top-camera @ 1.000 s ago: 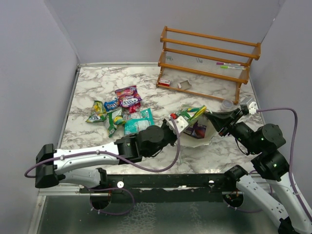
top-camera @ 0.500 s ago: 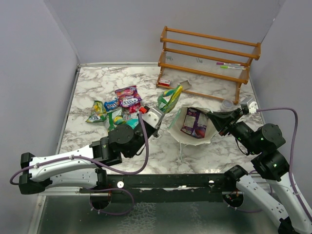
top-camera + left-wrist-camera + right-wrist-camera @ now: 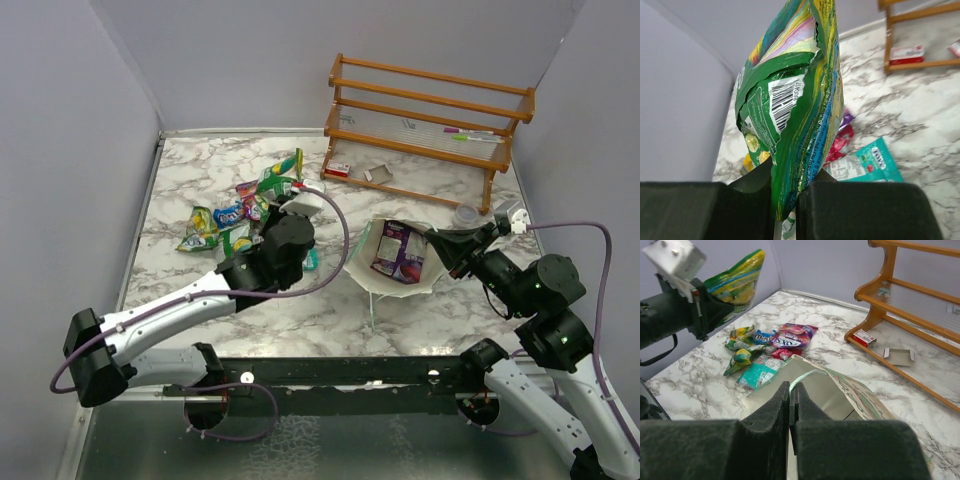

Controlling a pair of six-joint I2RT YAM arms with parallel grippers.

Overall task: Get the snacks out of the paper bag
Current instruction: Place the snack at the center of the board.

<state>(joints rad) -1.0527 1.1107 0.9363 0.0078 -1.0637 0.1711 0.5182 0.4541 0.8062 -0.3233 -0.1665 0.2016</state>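
The left gripper (image 3: 284, 192) is clamping the bottom edge of a yellow-green crinkly plastic packet (image 3: 280, 172), its two black fingers (image 3: 752, 185) pressing on either side of the foil. It is holding the packet upright in the air above the upper middle of the grey-veined white marble table (image 3: 190, 160) in the overhead view. In the left wrist view the packet (image 3: 790, 100) is filling the centre of the frame, its barcode panel facing the camera. Beneath and to the left of it, a loose pile of small plastic packets (image 3: 222, 228) is lying on the marble. The right wrist view is showing a red-pink candy bag (image 3: 795, 335), a blue packet (image 3: 760, 336), a teal-white packet (image 3: 757, 375) and more yellow-green ones (image 3: 740, 357) touching or overlapping one another. The pale green rectangular paper bag (image 3: 432, 280) is sitting right of centre in the overhead view with its mouth gaping upward and its cream inner walls showing. A purple packet (image 3: 398, 250) is lying inside it. The right gripper (image 3: 434, 240) is reaching in from the right and pinching the bag's upper right rim. In its own wrist view the fingers are pressing tightly together at the bag's edge (image 3: 840, 395), with a thin white string handle (image 3: 807, 374) looping out from between them. At the top right, a brown wooden slatted rack (image 3: 425, 120) is standing against the back wall, and a small red-white box (image 3: 338, 169) is lying at its lower left corner.
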